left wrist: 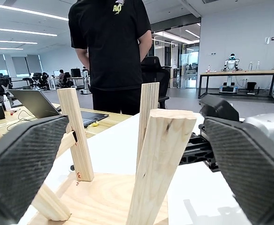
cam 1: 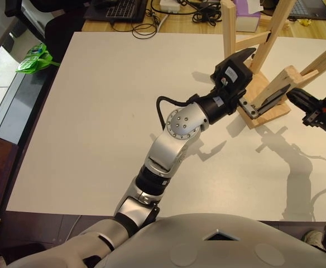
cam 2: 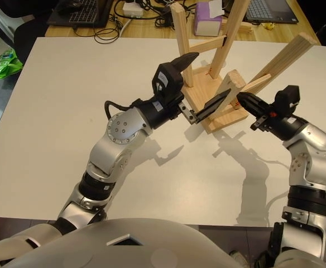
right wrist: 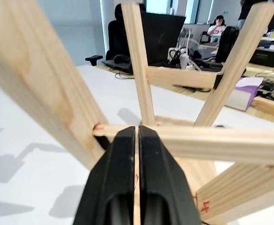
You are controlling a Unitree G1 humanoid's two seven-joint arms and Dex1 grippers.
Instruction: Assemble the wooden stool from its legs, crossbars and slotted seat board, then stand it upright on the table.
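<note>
Pale wood stool sits upside down near the far edge of the bench, seat flat on the top and legs in the air. So it looks mostly assembled, but it isn't standing upright yet. From the head camera, the left gripper is spread wide around the nearest leg and has hold of nothing. The right gripper comes in from the other side, tips at the crossbar that joins that leg.

Left wrist cam: the leg stands between the two fingers, closer to one than the other, touching neither as far as I can see. If it closes like that, I reckon one finger lands first and shoves the leg sideways. That could skid the whole stool along the bench or rack the joint.

Right wrist cam: fingers pressed almost together with just a sliver of gap, tips right at the crossbar. I can't tell if they actually pinch anything. Pushing there could pop the bar out of its leg. And flipping the stool on one leg grip alone seems dicey: it could swing, slip out, or go off the back edge.
</note>
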